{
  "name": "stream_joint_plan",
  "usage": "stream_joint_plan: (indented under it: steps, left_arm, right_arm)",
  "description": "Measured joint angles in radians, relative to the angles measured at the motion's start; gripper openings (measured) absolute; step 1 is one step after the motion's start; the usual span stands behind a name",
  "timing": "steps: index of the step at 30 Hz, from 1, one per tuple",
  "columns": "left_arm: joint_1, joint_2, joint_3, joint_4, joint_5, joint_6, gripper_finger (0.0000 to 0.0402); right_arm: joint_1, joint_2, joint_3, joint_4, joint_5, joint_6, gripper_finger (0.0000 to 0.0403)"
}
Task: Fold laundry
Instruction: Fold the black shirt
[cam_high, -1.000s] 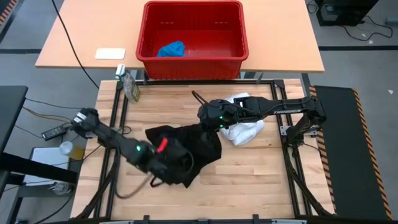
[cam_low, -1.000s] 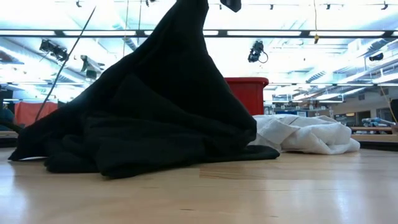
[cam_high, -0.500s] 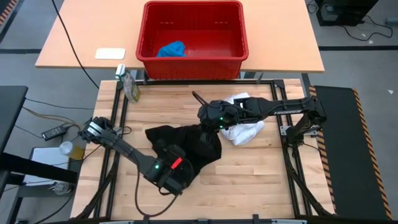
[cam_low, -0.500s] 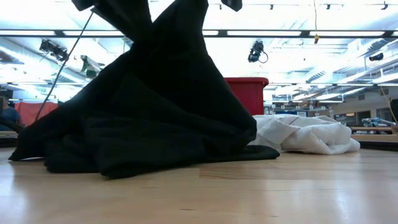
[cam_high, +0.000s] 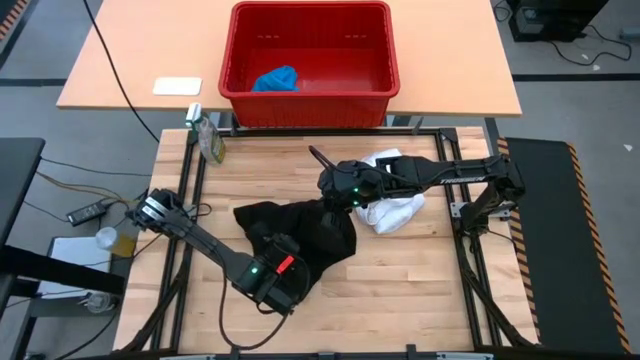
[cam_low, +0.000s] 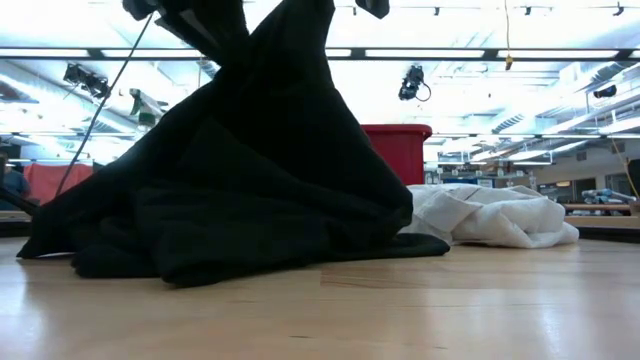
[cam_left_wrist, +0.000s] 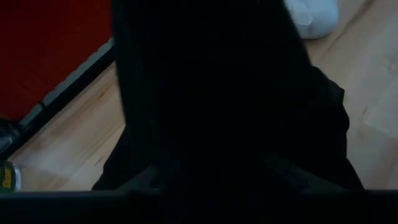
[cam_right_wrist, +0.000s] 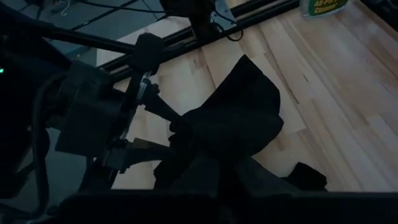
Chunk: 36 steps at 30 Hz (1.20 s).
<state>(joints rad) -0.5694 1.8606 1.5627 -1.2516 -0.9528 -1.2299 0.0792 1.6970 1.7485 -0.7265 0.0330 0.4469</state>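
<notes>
The right arm holds part of the black garment up off the wooden table, while the left arm is at it but not yet gripping: the left gripper is over the cloth's near edge and, in the right wrist view, its fingers are apart at a bunch of the black fabric; the right gripper is at the far side of the garment with its jaws closed, and the low view shows a peak of cloth rising toward it, though the pinch itself is cut off at the frame's upper edge. The rest of the garment lies heaped on the table between the two arms. Just beside it, under the right arm, the white garment lies crumpled on the table, partly covered by that arm. Beyond the table's far edge a red basket stands on a separate tabletop, with the bright blue garment bunched in its left part. A spray bottle stands at the table's far left corner. The left wrist view is partly blocked by black cloth, but the left gripper's own fingers are dimly visible there.
</notes>
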Motion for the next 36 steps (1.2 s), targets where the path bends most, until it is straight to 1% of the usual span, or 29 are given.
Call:
stream_joint_plan:
  steps: [4, 8, 10, 14, 16, 22, 27, 29, 31, 33, 36]
  left_arm:
    - [-0.002, 0.000, 0.000, 0.103, -0.007, 0.147, 0.0153]
    - [-0.015, 0.000, 0.000, 0.197, -0.045, 0.268, 0.0153]
    - [-0.018, 0.001, 0.000, 0.187, -0.045, 0.257, 0.0153]
    - [0.000, 0.005, 0.000, 0.101, -0.043, 0.124, 0.0153]
    - [0.015, 0.005, 0.000, 0.080, -0.042, 0.089, 0.0153]
    - [0.067, 0.005, 0.000, 0.090, 0.015, 0.096, 0.0153]
    - [0.076, 0.005, 0.000, 0.092, 0.037, 0.102, 0.0150]
    - [0.079, 0.016, 0.000, 0.097, 0.063, 0.133, 0.0141]
    - [0.085, 0.023, 0.000, 0.088, 0.094, 0.150, 0.0121]
    - [0.095, 0.037, 0.000, 0.077, 0.099, 0.149, 0.0090]
    - [0.105, 0.040, 0.000, 0.052, 0.099, 0.132, 0.0023]
  right_arm:
    - [0.000, 0.000, 0.000, 0.000, 0.001, 0.000, 0.0012]
    - [0.000, 0.000, 0.000, 0.000, 0.001, 0.000, 0.0012]
    - [0.000, 0.000, 0.000, 0.000, 0.002, 0.000, 0.0012]
    - [0.000, 0.000, 0.000, 0.000, 0.002, 0.000, 0.0012]
    - [0.000, 0.000, 0.000, 0.000, 0.003, 0.000, 0.0012]
    - [0.000, 0.000, 0.000, 0.001, 0.003, 0.000, 0.0012]
    - [0.000, 0.000, 0.000, 0.001, 0.003, 0.000, 0.0012]
    - [0.000, 0.000, 0.000, 0.004, 0.003, 0.000, 0.0012]
    - [0.000, 0.000, 0.000, 0.013, 0.003, -0.001, 0.0012]
    - [0.000, 0.000, 0.000, 0.019, 0.003, -0.001, 0.0012]
    - [0.002, 0.000, 0.000, 0.019, 0.002, -0.001, 0.0012]
